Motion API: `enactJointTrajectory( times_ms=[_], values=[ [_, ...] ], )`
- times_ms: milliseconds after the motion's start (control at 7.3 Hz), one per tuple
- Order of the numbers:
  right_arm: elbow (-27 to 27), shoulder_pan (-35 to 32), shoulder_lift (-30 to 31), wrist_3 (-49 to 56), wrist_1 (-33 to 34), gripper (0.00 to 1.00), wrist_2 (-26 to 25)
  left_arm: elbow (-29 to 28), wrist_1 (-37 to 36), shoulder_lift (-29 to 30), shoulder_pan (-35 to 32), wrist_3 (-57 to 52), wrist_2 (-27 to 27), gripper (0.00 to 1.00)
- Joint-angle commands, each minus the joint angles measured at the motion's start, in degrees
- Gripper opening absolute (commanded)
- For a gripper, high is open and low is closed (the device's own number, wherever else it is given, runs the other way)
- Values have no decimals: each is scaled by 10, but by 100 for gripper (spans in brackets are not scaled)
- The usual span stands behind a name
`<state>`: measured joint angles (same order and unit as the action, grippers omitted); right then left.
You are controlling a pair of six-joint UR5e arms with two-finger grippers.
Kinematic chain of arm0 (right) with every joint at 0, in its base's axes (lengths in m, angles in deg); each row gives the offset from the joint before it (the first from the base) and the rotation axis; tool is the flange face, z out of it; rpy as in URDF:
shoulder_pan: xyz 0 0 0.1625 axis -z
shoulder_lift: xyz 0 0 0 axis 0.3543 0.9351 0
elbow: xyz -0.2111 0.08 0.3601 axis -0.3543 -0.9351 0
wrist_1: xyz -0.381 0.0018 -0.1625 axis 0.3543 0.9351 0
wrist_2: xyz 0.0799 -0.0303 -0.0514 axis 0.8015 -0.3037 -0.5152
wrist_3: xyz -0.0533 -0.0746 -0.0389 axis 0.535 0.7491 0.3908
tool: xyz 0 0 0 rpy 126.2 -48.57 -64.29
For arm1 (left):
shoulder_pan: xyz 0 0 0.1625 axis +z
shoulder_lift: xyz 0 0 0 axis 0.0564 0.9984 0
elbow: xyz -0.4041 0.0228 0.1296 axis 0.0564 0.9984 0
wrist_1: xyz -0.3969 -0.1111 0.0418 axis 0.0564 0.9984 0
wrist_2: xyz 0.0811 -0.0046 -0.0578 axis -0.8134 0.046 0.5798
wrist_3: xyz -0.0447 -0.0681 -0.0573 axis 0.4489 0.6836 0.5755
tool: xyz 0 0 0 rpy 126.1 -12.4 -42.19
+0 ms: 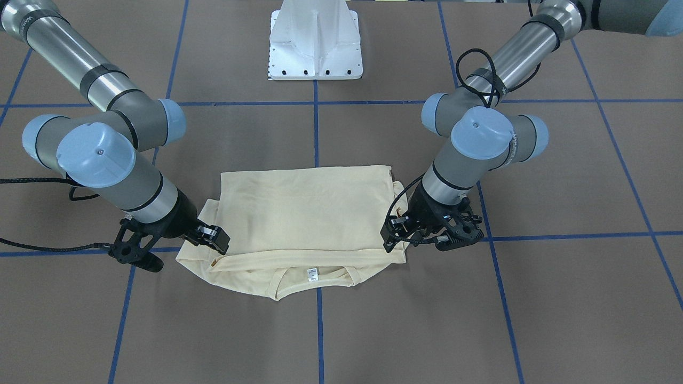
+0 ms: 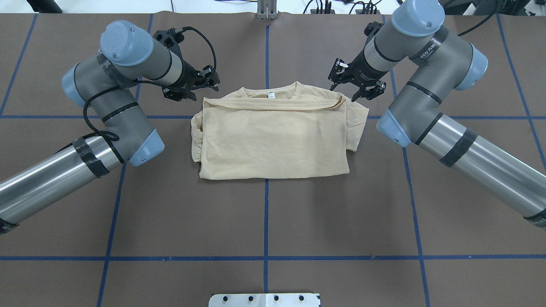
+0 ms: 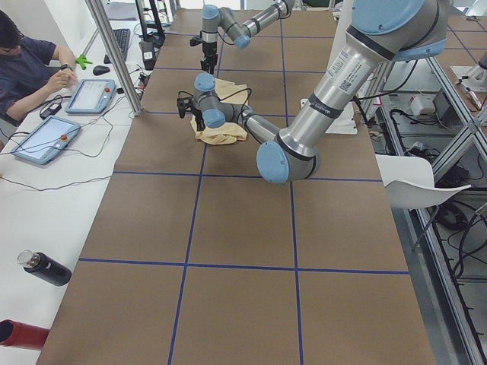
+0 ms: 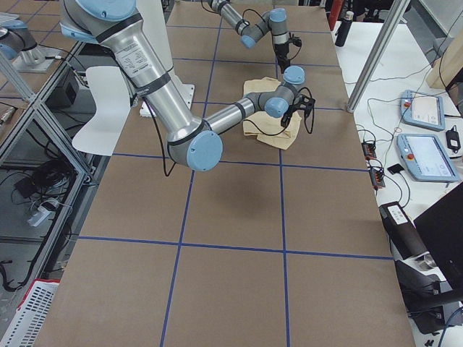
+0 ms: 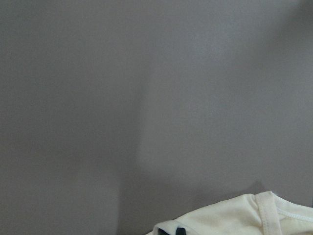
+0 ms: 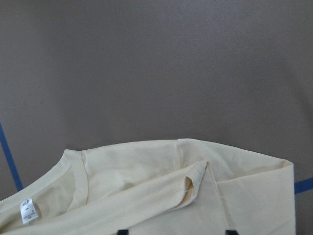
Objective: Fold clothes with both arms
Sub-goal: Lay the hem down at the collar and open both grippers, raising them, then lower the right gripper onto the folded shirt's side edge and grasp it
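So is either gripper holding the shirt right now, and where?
The right gripper is open over a folded corner of the shirt, holding nothing. The left gripper sits at the opposite collar-end corner; it is open too, holding nothing.

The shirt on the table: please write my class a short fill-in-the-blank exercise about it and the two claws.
1. The shirt lies folded on a brown table marked with tape coloured ____.
2. The small neck label is ____.
3. The shirt's collar lies ____ the left claw and the right claw.
Missing words: blue; white; between.
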<state>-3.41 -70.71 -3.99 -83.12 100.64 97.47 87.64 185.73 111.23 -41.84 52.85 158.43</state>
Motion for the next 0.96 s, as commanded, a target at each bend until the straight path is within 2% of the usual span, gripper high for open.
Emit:
enactJointTrajectory(
  times_ms=[0,274,548,822],
  values=[
    [67,3,35,-3,0,100,7,40,-6,-18,-1,0,1,99],
    [150,34,106,-14,1,100,-3,59,-7,-29,-1,1,1,99],
    [165,102,154,-14,4,100,-57,71,-10,-29,0,1,-2,99],
    [165,134,168,-14,5,99,-71,72,-12,-27,0,2,-5,99]
  ],
)
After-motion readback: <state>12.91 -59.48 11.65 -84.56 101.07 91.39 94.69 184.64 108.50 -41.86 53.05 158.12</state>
